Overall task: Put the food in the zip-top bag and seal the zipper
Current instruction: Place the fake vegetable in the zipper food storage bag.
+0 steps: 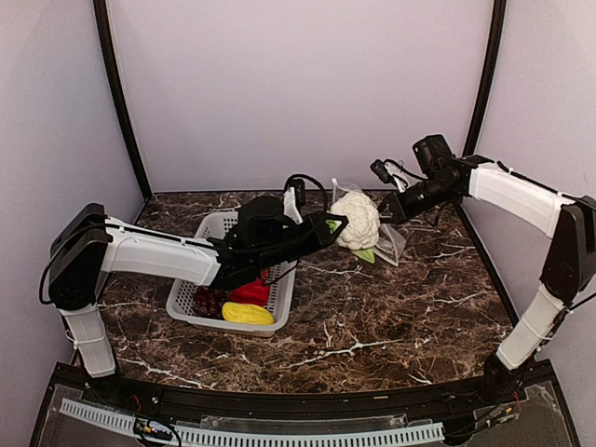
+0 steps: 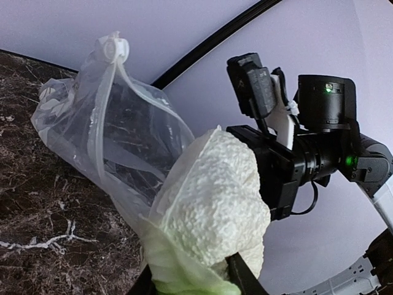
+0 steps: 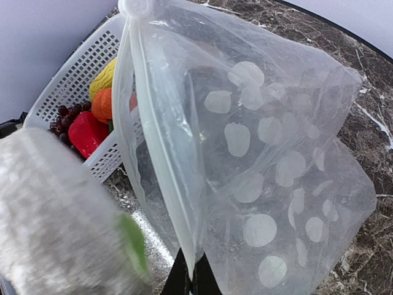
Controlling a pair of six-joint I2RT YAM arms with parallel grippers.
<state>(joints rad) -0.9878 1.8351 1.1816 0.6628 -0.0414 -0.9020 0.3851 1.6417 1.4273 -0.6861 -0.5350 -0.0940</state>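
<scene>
**Top external, then wrists: cauliflower at bag mouth**

Top external. Left gripper (image 1: 328, 228) clamped on the cauliflower (image 1: 358, 219), held above the table (image 1: 391, 317) at far centre. Right gripper (image 1: 389, 207) pinches the zip-top bag (image 1: 393, 244), hanging just right of the head and touching it. Red pepper (image 1: 250, 291), grape bunch (image 1: 207, 301) and a yellow piece (image 1: 247, 314) lie in the grey basket (image 1: 189, 270), left.

Left wrist. Fingers (image 2: 241, 278) grip the head low, by the green leaves. Film drapes its left flank; cannot tell if any of it is inside.

Right wrist. Jaws together on one lip; zipper (image 3: 156, 135) unsealed. Head blurred, near left, outside the mouth.

Risk, as judged: with one lip held, the floppy mouth may fold shut under a push; the wide head could drag the lip from the pinch or fall beside the bag.
</scene>
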